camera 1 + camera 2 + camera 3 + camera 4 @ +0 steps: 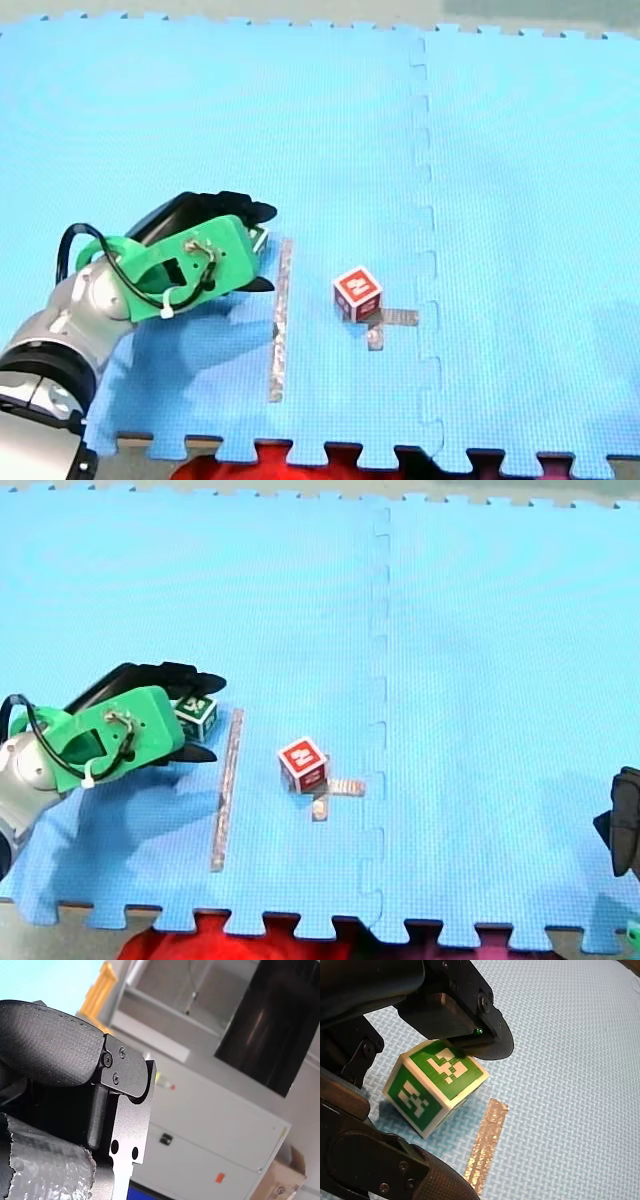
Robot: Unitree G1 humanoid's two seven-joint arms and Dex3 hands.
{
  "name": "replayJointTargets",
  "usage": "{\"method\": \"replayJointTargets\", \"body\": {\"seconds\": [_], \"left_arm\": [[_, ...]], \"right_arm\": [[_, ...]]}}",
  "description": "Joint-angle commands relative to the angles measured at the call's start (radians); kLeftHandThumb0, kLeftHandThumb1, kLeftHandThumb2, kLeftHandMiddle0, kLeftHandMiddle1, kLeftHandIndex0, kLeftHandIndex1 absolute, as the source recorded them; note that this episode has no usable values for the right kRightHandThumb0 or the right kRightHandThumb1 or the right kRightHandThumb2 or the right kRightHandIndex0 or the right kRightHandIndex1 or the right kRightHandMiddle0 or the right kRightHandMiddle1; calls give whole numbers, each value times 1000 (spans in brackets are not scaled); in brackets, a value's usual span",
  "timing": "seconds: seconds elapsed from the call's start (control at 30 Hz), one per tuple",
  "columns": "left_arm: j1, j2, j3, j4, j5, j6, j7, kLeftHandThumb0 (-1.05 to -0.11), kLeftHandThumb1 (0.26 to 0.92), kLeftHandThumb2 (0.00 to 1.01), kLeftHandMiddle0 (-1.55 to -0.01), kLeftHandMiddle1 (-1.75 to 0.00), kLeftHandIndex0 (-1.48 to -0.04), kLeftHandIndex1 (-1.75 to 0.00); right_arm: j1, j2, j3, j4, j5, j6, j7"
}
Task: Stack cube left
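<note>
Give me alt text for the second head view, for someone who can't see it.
The robot's left hand, at the left of a blue foam mat, is around a green cube beside a silver tape strip. A red cube sits at a tape cross past the strip. The right hand is at the right edge.

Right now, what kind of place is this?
Likely a robotics lab: blue foam mat with tape strips, green cube by the left robot hand, red cube, grey cabinets; right robot hand at mat's edge.

The green cube (437,1087) bears white blocky markings (red cube (357,293) likewise); the mat (520,200) is blue, tape (280,320) silver.
</note>
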Motion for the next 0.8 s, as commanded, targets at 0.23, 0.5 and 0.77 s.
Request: {"method": "replayJointTargets", "body": {"seconds": [0.23, 0.5, 0.77], "left_arm": [[-7, 10, -39, -6, 54, -78, 81, -649, 680, 1, -868, -1746, -768, -3], [-15, 3, -59, -14, 73, -111, 123, -744, 702, 5, -853, -1743, -682, 0], [-39, 39, -54, -42, 71, -223, 160, -784, 702, 0, -852, -1740, -663, 0]], "right_arm": [[-21, -6, -4, 54, -1, -14, -2], [-24, -4, 0, 70, 7, -25, 10], [-24, -4, 0, 85, -23, 0, -14]]}}
